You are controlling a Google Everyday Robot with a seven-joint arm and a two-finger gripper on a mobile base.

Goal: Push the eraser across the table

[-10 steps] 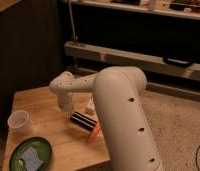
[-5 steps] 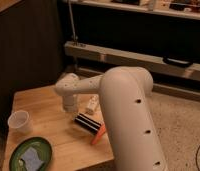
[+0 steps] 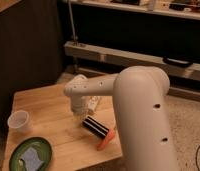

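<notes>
Eraser (image 3: 95,126): flat black block lying on the table (image 3: 48,102), right of centre, long axis running diagonally from upper left to lower right. An orange carrot (image 3: 106,140) lies just beside its lower right end, touching or nearly so; cannot tell which.

Change over the last second: the wrist end of the arm has swung a little toward the table's middle and the eraser's upper left end still shows clear of the arm. The eraser itself has shifted to the right and a little toward the front. Judgement: a push is already under way.

Gripper (image 3: 79,111): hangs from the white wrist, just above and left of the eraser's upper left end, close to the table top. Nothing visibly held. Contact with the eraser cannot be confirmed.

A white bottle-like object (image 3: 94,102) lies just behind the gripper, partly hidden by the arm.

Further out: white paper cup (image 3: 19,121) near the left edge, green plate (image 3: 23,149) with a pale blue item on it at the front left corner. Both well apart from the eraser.

Risk, judged: a push toward the lower right would take the carrot along with it.
</notes>
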